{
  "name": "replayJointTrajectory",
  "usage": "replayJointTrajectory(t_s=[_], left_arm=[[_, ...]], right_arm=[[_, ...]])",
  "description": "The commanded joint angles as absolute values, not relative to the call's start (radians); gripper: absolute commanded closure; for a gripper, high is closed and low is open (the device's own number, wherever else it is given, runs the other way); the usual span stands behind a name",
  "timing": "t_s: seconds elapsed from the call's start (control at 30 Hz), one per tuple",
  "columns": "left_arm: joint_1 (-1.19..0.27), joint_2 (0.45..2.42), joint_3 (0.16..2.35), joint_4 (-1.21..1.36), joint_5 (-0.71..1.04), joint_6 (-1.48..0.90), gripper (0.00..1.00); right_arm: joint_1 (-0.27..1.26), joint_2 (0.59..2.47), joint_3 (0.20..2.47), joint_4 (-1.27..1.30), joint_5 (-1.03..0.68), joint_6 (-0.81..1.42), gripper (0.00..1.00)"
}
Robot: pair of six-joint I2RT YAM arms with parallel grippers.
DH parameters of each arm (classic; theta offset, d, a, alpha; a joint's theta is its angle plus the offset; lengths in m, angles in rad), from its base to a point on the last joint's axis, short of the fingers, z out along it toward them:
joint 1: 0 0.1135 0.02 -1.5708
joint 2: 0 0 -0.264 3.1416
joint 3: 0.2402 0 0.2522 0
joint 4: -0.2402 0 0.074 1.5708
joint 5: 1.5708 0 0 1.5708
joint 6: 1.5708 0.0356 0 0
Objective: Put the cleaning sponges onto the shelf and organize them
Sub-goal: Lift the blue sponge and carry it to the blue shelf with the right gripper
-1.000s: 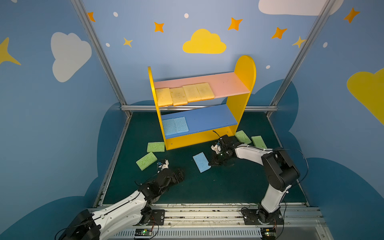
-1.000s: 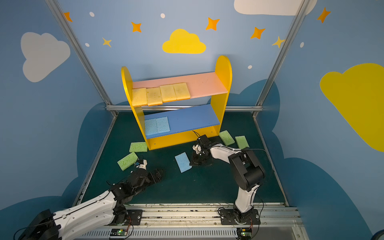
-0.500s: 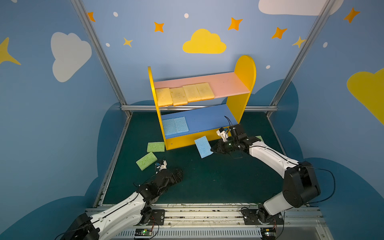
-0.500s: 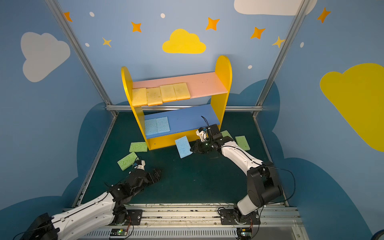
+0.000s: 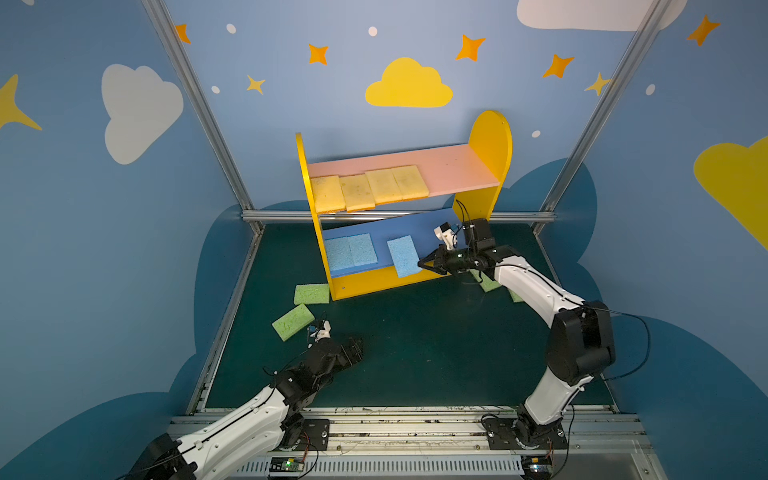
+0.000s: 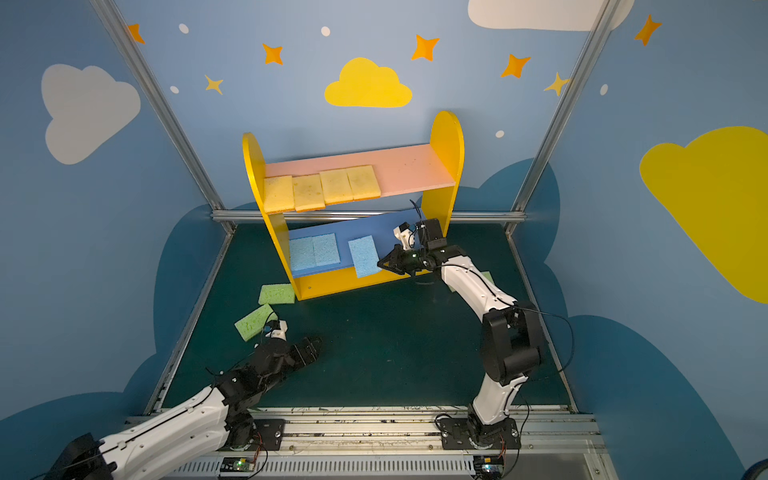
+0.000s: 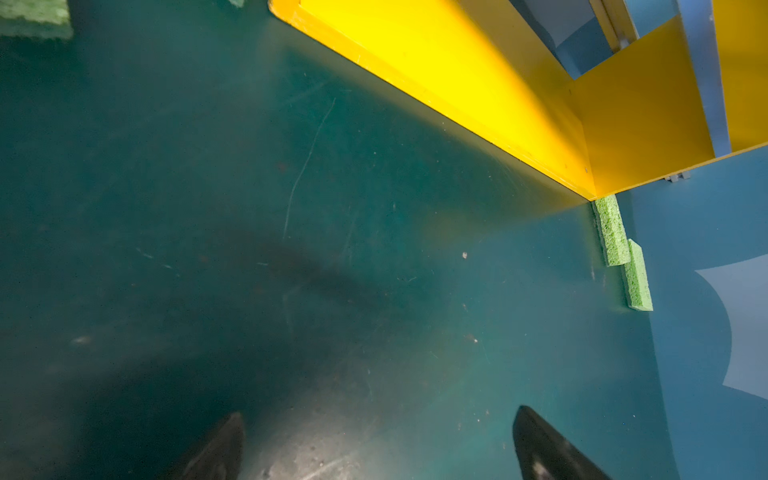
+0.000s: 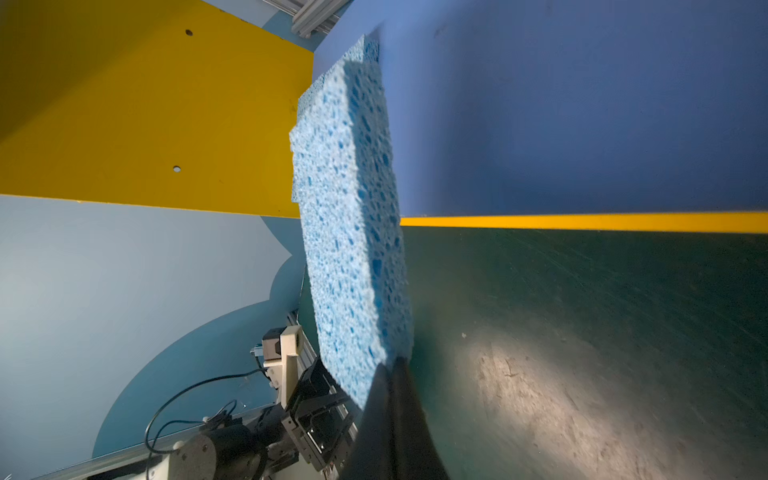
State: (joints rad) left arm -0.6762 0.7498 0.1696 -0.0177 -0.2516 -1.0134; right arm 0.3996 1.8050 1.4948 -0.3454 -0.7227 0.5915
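At the right front of the shelf [image 5: 490, 141], we note the right gripper [image 5: 420, 263] clenched on the near corner of a blue sponge [image 5: 402, 255]. It overhangs the front edge of the blue board [image 5: 419, 226]. Two blue sponges [image 5: 350, 251] lie at that board's left; four yellow sponges [image 5: 368, 189] on the pink board [image 5: 453, 170]. Left gripper [image 7: 379, 415] spread wide, empty, low over the tabletop [image 5: 415, 353]. Green sponges [image 5: 311, 293] on the tabletop: two left of the shelf, two right.
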Motion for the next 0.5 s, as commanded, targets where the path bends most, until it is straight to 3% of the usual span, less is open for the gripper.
replayJointTrajectory(t_s=[0.0,0.47], left_arm=[[-0.658,0.732,0.158,-0.047,-0.234,-0.989,0.01],[-0.579,0.724,0.166,-0.06,-0.172,-0.953,0.01]], right_arm=[[0.394,1.871,1.575,-0.376,-0.742,0.603,1.0],[0.391,2.193,2.0,-0.528,-0.775,0.567,1.0]])
